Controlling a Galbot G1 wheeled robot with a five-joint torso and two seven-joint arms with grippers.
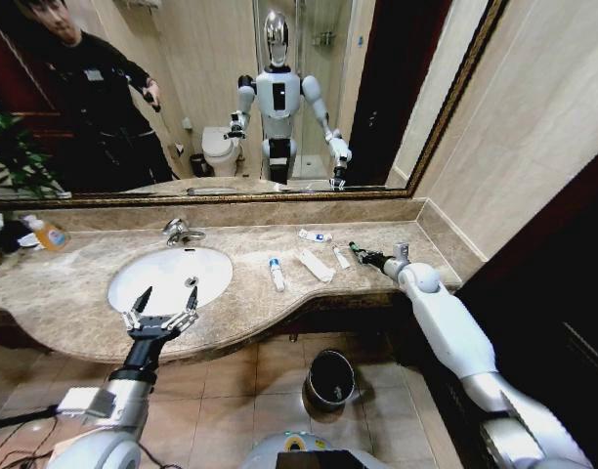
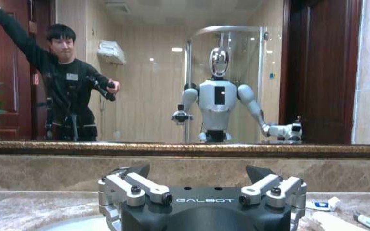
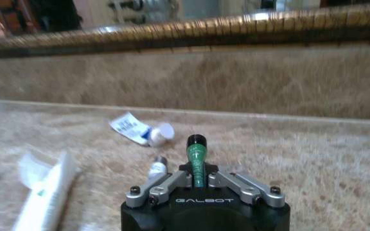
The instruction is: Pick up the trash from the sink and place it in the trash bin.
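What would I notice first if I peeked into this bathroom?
Probably the right gripper at the right end of the marble counter, shut on a small green piece. White tubes and packets lie scattered on the counter beside the white sink. The left gripper hovers open at the sink's front edge, and the black trash bin waits on the floor below.

My black-and-silver right claw (image 3: pixel 196 185), green black-capped piece (image 3: pixel 196 155), white blue-marked packet (image 3: pixel 133 128), veined beige-brown marble counter (image 1: pixel 74 303), white basin (image 1: pixel 172 274)
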